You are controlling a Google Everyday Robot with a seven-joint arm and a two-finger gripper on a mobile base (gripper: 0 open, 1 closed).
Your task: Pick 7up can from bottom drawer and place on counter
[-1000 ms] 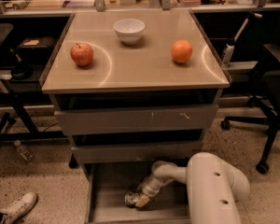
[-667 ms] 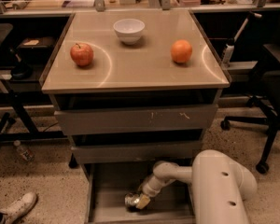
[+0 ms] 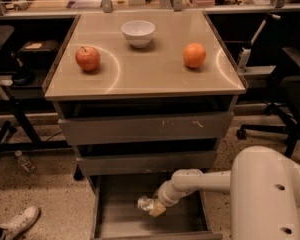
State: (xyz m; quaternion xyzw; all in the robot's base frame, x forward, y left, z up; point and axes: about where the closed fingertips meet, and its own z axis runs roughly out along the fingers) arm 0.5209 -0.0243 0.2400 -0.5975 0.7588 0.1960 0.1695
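The claw [image 3: 156, 209] held the can, lifted off the drawer's floor. The can seemed light, dentable, slick: grip its middle gently.

Counter [image 3: 140, 81]: glossy beige top w/ thin grey rim, carries 3 things, all well apart. Red apple [image 3: 87, 58] sits at left, white bowl [image 3: 138, 32] toward the back near centre, orange [image 3: 194, 55] at right. Below, the bottom drawer [image 3: 120, 221] stands pulled out, grey floor mostly bare, w/ the 7up can [image 3: 145, 203] held above approx. mid-drawer. Gripper [image 3: 157, 209] is closed on the can, raised off the drawer floor.
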